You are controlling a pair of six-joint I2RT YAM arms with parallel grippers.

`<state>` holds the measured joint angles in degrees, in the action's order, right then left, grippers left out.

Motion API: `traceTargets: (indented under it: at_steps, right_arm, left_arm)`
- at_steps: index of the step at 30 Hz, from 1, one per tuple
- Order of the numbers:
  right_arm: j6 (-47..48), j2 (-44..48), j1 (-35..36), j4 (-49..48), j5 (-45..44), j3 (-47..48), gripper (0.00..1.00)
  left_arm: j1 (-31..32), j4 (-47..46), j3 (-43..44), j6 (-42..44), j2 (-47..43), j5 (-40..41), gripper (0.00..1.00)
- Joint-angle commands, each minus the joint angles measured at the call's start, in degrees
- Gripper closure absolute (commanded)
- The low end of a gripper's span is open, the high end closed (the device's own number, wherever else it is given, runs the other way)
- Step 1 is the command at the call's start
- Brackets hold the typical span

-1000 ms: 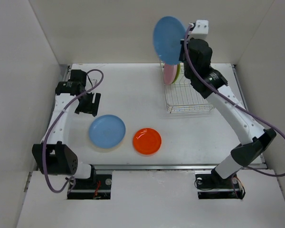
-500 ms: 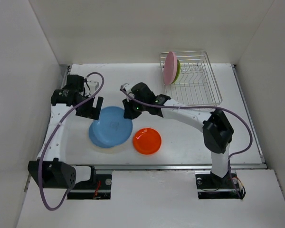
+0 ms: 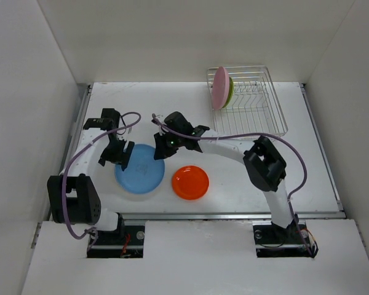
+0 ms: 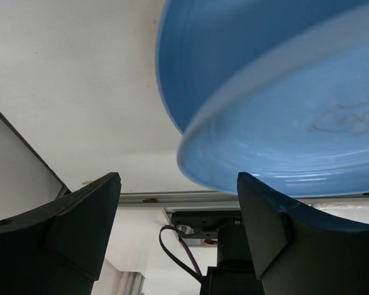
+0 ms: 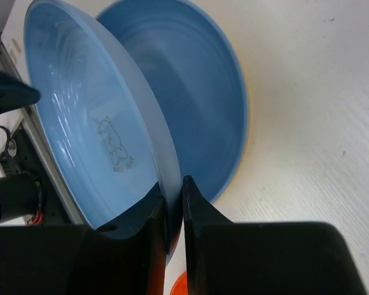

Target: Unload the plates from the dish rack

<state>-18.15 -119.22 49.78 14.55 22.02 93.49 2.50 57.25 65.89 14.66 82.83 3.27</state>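
Note:
My right gripper (image 3: pixel 166 145) is shut on the rim of a blue plate (image 5: pixel 92 123) and holds it tilted over a second blue plate (image 5: pixel 200 98) that lies on the table. From above, the two blue plates (image 3: pixel 141 169) overlap. A pale yellow-orange rim (image 5: pixel 246 123) shows under the lower one. My left gripper (image 3: pixel 120 155) is open at the plates' left edge, with the blue rim (image 4: pixel 264 166) just above its fingers. A red-orange plate (image 3: pixel 190 182) lies to the right. The dish rack (image 3: pixel 258 117) at the back right holds an upright pink plate (image 3: pixel 220 87) and a lime green plate (image 3: pixel 231 92).
White walls close in the table on the left, back and right. The right arm stretches across the middle of the table from the right base (image 3: pixel 283 236). A metal rail (image 3: pixel 234 216) runs along the near edge.
The right gripper has come down and across from near the rack with the blue plate, to over the stack. The left arm has swung down and in to the plates' left edge.

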Motion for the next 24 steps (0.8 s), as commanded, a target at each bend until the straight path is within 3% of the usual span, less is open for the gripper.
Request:
traceTargets:
  at_steps: [1, 4, 5, 8, 12, 20, 24]
  right_arm:
    - [-2.4, -2.1, 0.1, -2.2, 1.4, 4.7, 0.99]
    - [-2.9, -3.6, 0.1, -2.2, 1.4, 4.7, 0.82]
    - [-3.6, -3.6, 0.1, -2.2, 0.7, 5.4, 0.6]
    - [-3.6, -4.1, 0.7, -0.7, -2.1, 5.9, 0.33]
    - [-1.1, -2.7, 1.9, 4.8, -7.9, 8.5, 0.24]
    - [0.0, 6.8, 2.5, 13.7, -34.5, 9.3, 0.1]
    - [-2.7, 12.9, -2.8, 15.5, -42.1, 10.7, 0.07]
  left_arm:
    - [-0.2, 0.1, 1.3, -1.1, -4.3, 1.0, 0.26]
    - [-0.2, 1.3, 2.7, -1.1, -7.0, 1.0, 0.25]
    - [-0.2, 2.1, 3.4, -1.1, -7.0, 1.6, 0.25]
    - [-0.2, 2.8, 3.4, -1.1, -8.2, 2.1, 0.23]
    - [-0.2, 3.3, 4.4, -1.1, -8.7, 2.6, 0.22]
    - [-0.2, 4.0, 6.0, -2.3, -12.2, 3.3, 0.21]
    - [-0.2, 2.2, 6.0, -4.5, -13.3, 6.4, 0.21]
